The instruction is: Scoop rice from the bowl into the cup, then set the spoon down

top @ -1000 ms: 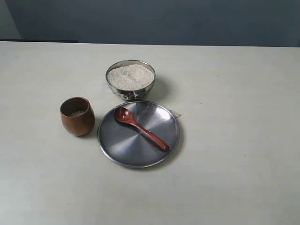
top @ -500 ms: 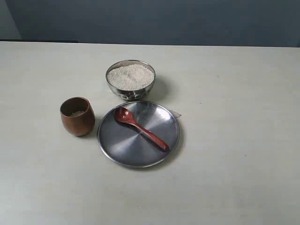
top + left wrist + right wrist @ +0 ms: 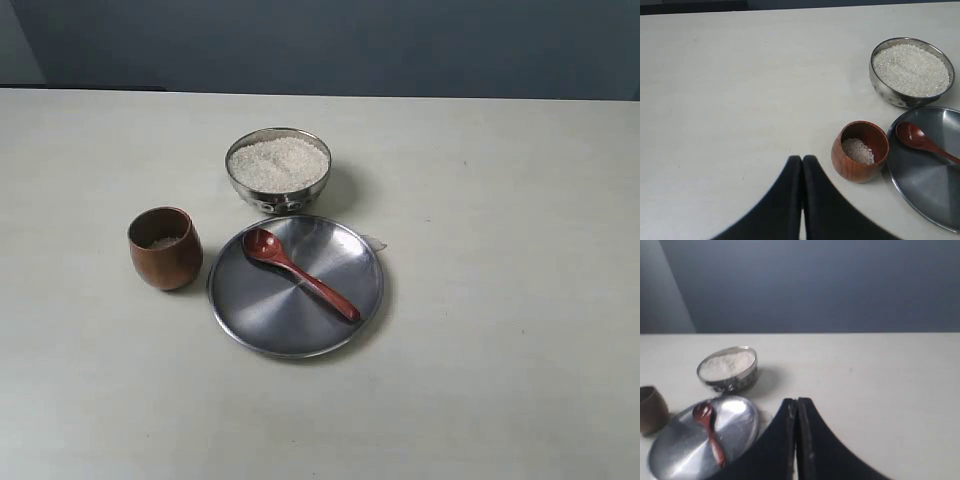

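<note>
Seemingly between moves: spoon [image 3: 300, 272] lying free, both grippers clear of it
Left gripper [image 3: 802, 165] and right gripper [image 3: 797, 402] each have their jaws pressed together on nothing. At frame centre in the exterior view the spoon lies across the steel plate [image 3: 260, 320], head toward the upper left, handle toward the lower right. The bowl [image 3: 278, 195], heaped with rice [image 3: 278, 164], stands just above the plate; the cup [image 3: 165, 262] sits just left of it with a little rice at its bottom. If another scoop is due, perhaps, open wide first, pinch the handle near its free end, and keep the head level on the way to the cup
</note>
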Robot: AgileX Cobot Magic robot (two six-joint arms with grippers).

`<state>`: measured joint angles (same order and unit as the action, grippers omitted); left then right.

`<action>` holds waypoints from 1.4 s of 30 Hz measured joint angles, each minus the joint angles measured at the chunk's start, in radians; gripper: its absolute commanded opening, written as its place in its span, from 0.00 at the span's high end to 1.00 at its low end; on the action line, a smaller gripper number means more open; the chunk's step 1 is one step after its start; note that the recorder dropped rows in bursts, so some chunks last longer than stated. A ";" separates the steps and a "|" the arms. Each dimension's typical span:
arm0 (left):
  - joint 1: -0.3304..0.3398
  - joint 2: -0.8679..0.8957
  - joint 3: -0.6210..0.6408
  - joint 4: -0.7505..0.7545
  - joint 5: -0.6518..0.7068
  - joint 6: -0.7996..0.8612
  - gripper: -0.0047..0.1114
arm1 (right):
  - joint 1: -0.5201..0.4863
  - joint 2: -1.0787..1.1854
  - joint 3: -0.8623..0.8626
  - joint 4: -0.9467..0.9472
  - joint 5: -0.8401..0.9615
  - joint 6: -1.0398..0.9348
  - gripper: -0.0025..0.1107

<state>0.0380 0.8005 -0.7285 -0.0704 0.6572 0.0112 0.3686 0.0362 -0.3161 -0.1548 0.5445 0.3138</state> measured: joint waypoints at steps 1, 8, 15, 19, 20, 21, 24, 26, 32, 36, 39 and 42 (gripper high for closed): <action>0.000 0.000 0.000 0.000 0.000 0.000 0.96 | -0.028 -0.018 0.000 0.000 0.000 -0.009 0.98; 0.000 0.002 0.000 0.000 0.000 0.000 0.96 | -0.181 -0.032 0.015 -0.046 -0.011 -0.044 0.98; 0.000 0.004 0.000 0.000 0.000 0.000 0.96 | -0.325 -0.032 0.102 -0.069 -0.046 -0.049 0.98; 0.000 0.004 0.000 0.000 0.000 0.000 0.96 | -0.408 -0.032 0.152 -0.069 -0.080 -0.049 0.98; 0.000 0.004 0.000 0.000 0.000 0.000 0.96 | -0.429 -0.032 0.159 -0.069 -0.091 -0.049 0.98; 0.000 0.004 0.000 0.000 0.000 0.000 0.96 | -0.449 -0.032 0.164 -0.070 -0.100 -0.049 0.98; 0.000 0.004 0.000 0.000 0.000 0.000 0.96 | -0.500 -0.032 0.186 -0.074 -0.119 -0.049 0.98; 0.000 0.004 0.000 0.000 0.000 0.000 0.96 | -0.525 -0.033 0.208 -0.074 -0.131 -0.049 0.98; 0.000 0.004 0.000 0.000 0.000 0.000 0.96 | -0.535 -0.033 0.254 -0.069 -0.200 -0.046 0.98; 0.000 0.004 0.000 0.000 0.000 0.000 0.96 | -0.538 -0.033 0.256 -0.052 -0.222 -0.033 0.98; 0.000 0.004 0.000 0.000 0.000 0.000 0.96 | -0.538 -0.033 0.256 -0.045 -0.233 -0.018 0.98; 0.000 0.004 0.000 0.000 0.000 0.000 0.96 | -0.538 -0.033 0.256 -0.045 -0.245 -0.014 0.98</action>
<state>0.0380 0.8042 -0.7285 -0.0704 0.6572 0.0112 -0.1689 0.0034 -0.0600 -0.1995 0.2997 0.2994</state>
